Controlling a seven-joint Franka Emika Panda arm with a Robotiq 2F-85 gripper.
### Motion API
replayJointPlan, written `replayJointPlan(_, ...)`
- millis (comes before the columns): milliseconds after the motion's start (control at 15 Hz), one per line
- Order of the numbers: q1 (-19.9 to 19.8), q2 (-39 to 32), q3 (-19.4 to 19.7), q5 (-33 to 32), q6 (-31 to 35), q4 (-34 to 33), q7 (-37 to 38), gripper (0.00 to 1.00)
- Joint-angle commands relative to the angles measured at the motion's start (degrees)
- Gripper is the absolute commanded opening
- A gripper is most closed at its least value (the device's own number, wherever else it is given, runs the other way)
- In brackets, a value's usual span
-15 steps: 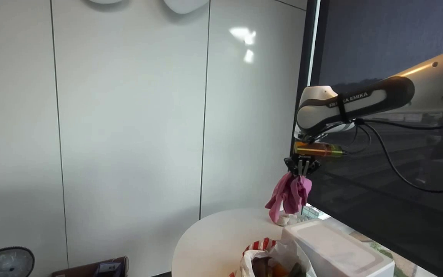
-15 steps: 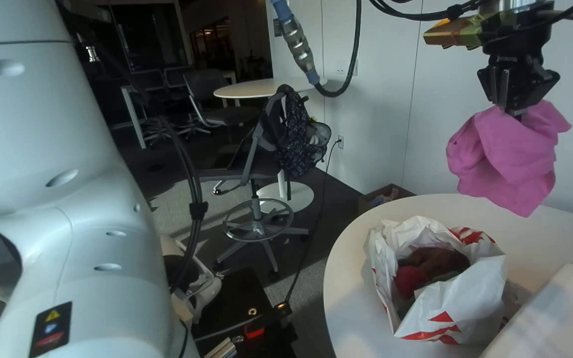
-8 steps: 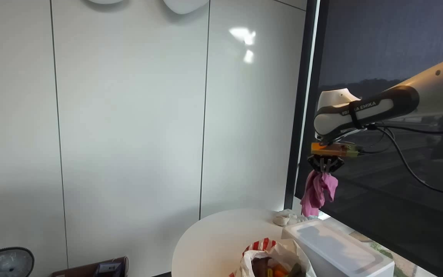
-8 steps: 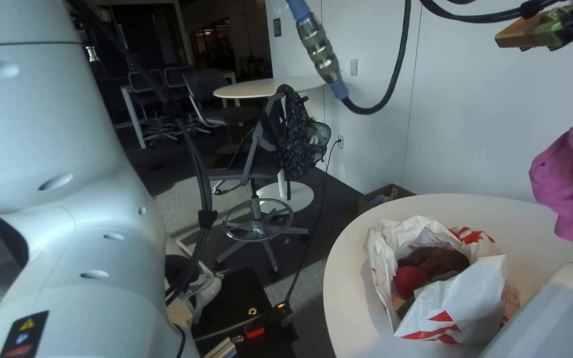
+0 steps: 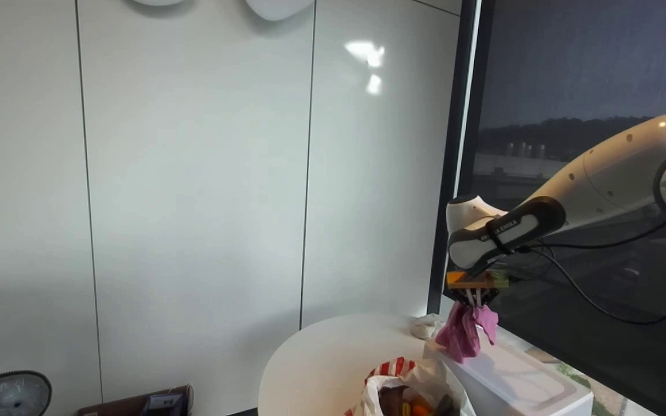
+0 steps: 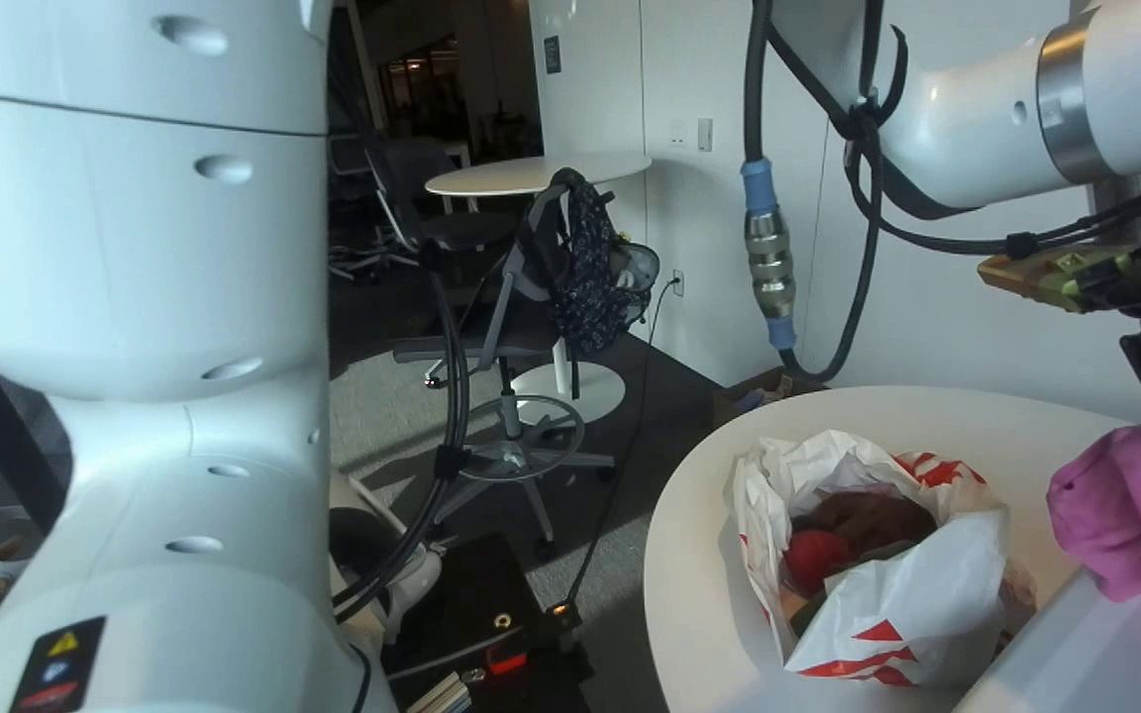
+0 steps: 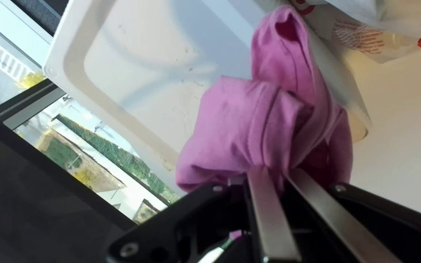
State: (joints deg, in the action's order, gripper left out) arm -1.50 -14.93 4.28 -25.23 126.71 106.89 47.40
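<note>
Pink cloth (image 7: 228,128), crumpled, seam showing, pinched in tool (image 7: 276,173), hanging loose above white box (image 7: 141,73).

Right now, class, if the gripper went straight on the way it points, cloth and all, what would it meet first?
Probably the box: the gripper points down, and its cloth hangs over the box's top, near an edge. Depth is unclear; they may be touching.

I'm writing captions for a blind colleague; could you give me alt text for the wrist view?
The gripper, at the bottom, pinches a crumpled pink cloth, seen against a white box and pale tabletop. A white bag with red markings is at upper right; a window at left looks outdoors.
</note>
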Motion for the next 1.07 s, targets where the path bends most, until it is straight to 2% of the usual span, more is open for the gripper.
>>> replayJointPlan(0, 1.82, -5.67, 3.00, -3.29, 1.33, -2.61, 3.24, 0.07)
replayJointPlan(333, 3.50, -9.85, 5.83, -5.36, 3.75, -2.29, 5.31, 0.08)
replayJointPlan(400, 3.73, -10.33, 6.23, -5.17, 4.07, -2.18, 5.78, 0.33)
replayJointPlan(467, 3.88, -10.54, 6.54, -4.75, 4.26, -1.98, 6.14, 0.34)
replayJointPlan(533, 3.81, -10.30, 6.47, -3.86, 4.47, -1.58, 5.81, 0.39)
replayJointPlan(667, 3.68, -8.98, 6.13, -2.78, 4.64, -0.68, 5.10, 0.54)
replayJointPlan(933, 5.53, -3.91, 7.09, -6.95, 6.24, 1.78, 6.03, 0.85)
replayJointPlan(1000, 5.44, -2.43, 6.20, -6.01, 6.45, 2.56, 4.75, 0.92)
